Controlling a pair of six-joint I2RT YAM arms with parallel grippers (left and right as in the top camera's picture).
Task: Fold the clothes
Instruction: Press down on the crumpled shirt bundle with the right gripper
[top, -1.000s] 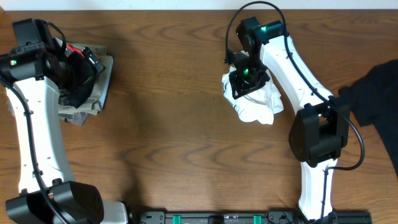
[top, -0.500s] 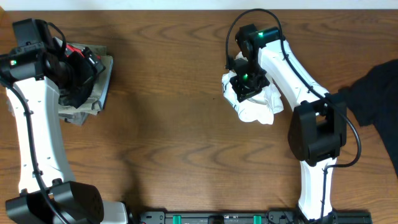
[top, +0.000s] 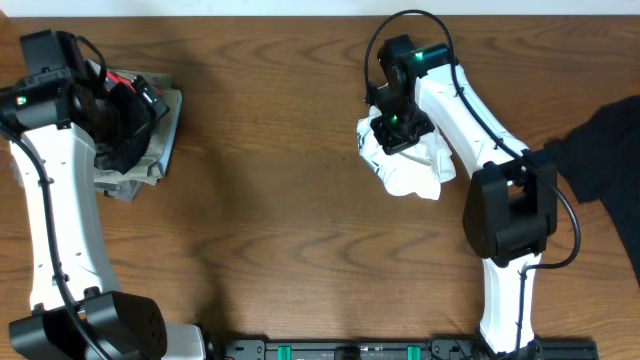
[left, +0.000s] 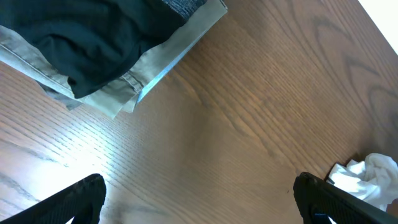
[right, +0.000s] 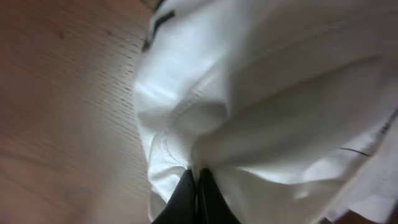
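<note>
Overhead, the white T-shirt lies crumpled on the bench toward its far edge, right of centre, the right gripper down on the heap's far side; the black garment sits at the right edge. In the left wrist view the left gripper gapes wide, holding nothing, beside the khaki stack at the far-left corner. The right wrist view shows jaws pinched tight on a white fold: lift slowly, I judge, so the heap shakes open before flattening.
</note>
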